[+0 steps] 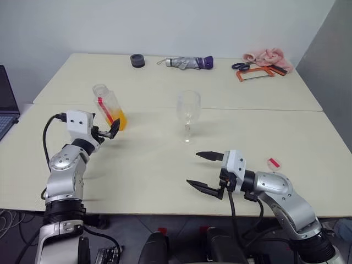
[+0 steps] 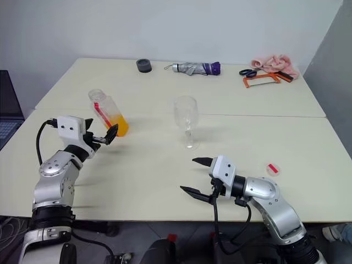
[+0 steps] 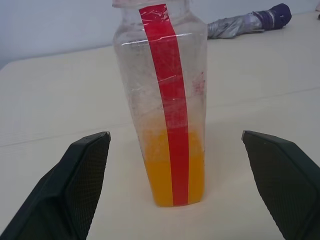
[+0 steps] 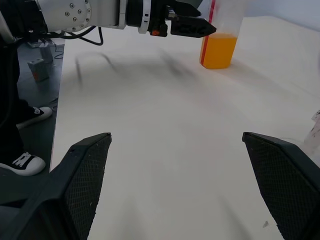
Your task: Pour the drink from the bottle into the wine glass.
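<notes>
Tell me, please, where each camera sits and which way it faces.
Left and right eye views: on the head, looking down over the cream table; both arms show.
Left wrist view: along the open left gripper toward the clear plastic bottle with a red stripe.
Right wrist view: along the open right gripper across the table; the left gripper shows.
Shared: bottle and orange drink.

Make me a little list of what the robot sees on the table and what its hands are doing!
bottle: upright, uncapped, not yet gripped
drink: orange, fills the bottle's bottom part
wine glass: upright, empty, mid-table
left gripper: open, right by the bottle
right gripper: open, holding nothing, near the table's front edge
cap: lying beside the right arm
far side: umbrella, hacksaw
</notes>
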`<state>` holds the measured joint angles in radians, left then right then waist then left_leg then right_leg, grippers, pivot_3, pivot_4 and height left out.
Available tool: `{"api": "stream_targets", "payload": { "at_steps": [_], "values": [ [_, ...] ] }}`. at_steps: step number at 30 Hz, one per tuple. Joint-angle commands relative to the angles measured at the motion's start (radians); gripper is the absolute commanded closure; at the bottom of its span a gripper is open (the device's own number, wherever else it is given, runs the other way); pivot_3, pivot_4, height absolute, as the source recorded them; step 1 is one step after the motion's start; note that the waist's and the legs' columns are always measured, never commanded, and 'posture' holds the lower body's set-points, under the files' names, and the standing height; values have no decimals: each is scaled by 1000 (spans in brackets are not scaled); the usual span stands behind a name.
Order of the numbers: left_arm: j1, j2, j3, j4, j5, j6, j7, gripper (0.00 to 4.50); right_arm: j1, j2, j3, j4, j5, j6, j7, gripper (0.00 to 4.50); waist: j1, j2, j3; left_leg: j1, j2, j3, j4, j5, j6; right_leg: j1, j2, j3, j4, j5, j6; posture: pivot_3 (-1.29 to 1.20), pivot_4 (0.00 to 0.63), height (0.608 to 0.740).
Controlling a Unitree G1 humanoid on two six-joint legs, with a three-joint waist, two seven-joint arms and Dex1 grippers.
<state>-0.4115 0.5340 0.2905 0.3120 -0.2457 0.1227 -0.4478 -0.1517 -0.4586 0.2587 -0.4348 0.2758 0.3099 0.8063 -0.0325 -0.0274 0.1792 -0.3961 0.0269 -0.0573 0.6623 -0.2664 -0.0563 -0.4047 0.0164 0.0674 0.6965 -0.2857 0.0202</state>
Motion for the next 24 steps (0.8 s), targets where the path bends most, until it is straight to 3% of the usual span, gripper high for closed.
{"api": "stream_targets", "payload": {
  "at_steps": [1, 12, 24],
  "values": [
    [-47, 23, 6, 23, 6, -26, -7, 0, -40, 2, -8, -11, 8, -9, 5, 26, 0, 0, 0, 0, 0, 0, 0, 0, 0, 0, 0, 0, 0, 0, 0, 0, 150, 740],
    [-133, 37, -9, 135, 25, -65, -30, 0, -82, 66, -53, -37, 110, 24, -26, 26, 0, 0, 0, -1, 0, -1, 0, 0, 0, 0, 0, -1, 0, 0, 0, 0, 150, 740],
    [-215, 44, -19, 258, 37, -111, -56, 0, -95, 64, -34, -22, 93, 17, -21, 26, 0, 0, 0, -1, 0, -2, 0, 0, 0, 0, 0, -3, 0, 0, 0, 0, 150, 740]
  ]
}}
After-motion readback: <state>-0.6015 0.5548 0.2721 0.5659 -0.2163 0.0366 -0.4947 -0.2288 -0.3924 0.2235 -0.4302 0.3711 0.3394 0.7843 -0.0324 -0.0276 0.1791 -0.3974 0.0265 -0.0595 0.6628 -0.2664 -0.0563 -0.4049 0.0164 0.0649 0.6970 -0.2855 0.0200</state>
